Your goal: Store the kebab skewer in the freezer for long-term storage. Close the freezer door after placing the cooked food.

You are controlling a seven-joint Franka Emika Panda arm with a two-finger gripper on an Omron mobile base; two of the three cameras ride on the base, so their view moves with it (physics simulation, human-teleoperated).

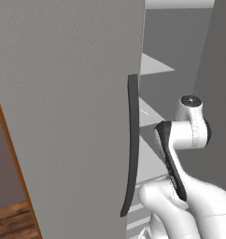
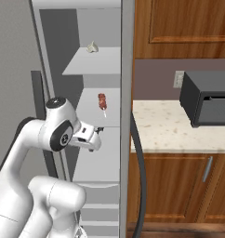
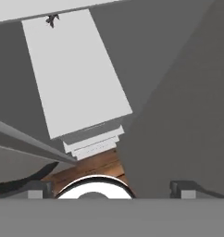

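Now arm folded low before the open freezer [image 2: 82, 28], fingers [image 3: 111, 189] spread wide, empty, kebab skewer [image 2: 102, 102] shelved.

A speckled cream counter [image 2: 179, 128] ran along the right, with brown wooden base cabinets [image 2: 179, 186] beneath it, 1 of them bearing a slim grey handle [image 2: 207, 169]. A dark grey microwave [image 2: 208, 97] sat on that counter, against a mauve-brown wall [image 2: 154, 74] with a pale outlet plate [image 2: 179, 79]. Wooden upper cabinets [image 2: 184, 28] with raised panels hung above. Wood-plank floor [image 1: 10, 221] showed at lower left, beside an orange-brown wooden edge [image 1: 14, 158]. Lighting was flat and even.
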